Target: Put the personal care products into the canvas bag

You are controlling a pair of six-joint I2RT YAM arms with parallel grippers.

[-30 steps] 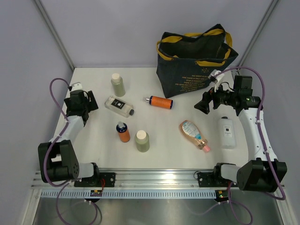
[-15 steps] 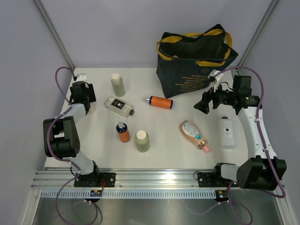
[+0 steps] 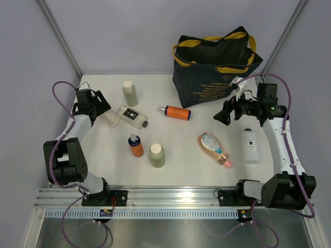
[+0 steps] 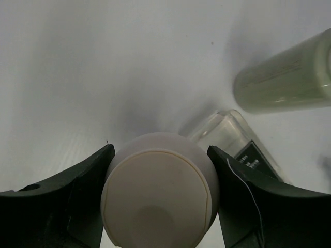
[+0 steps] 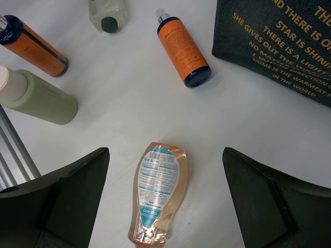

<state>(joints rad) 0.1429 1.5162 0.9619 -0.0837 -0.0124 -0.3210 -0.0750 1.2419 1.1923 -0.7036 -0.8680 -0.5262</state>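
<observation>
Space is widest on the table [image 3: 186, 168] along its near edge and between the peach bottle [image 5: 155, 201] and the canvas bag [image 3: 212, 72], which stands upright at the far right corner, its mouth open. The left side is tighter. The left gripper [image 4: 159, 152] works near the table's left edge, with the clear flat bottle [image 3: 132, 116] just beside it and a pale green bottle [image 3: 130, 93] a little beyond. Its fingers press both sides of a white round container [image 4: 158, 201], gripping it. The right gripper [image 3: 222, 114] hangs just in front of the bag, above the peach bottle, jaws spread wide and holding nothing. The white rectangular bottle [image 3: 251, 146] lies near the right edge.
</observation>
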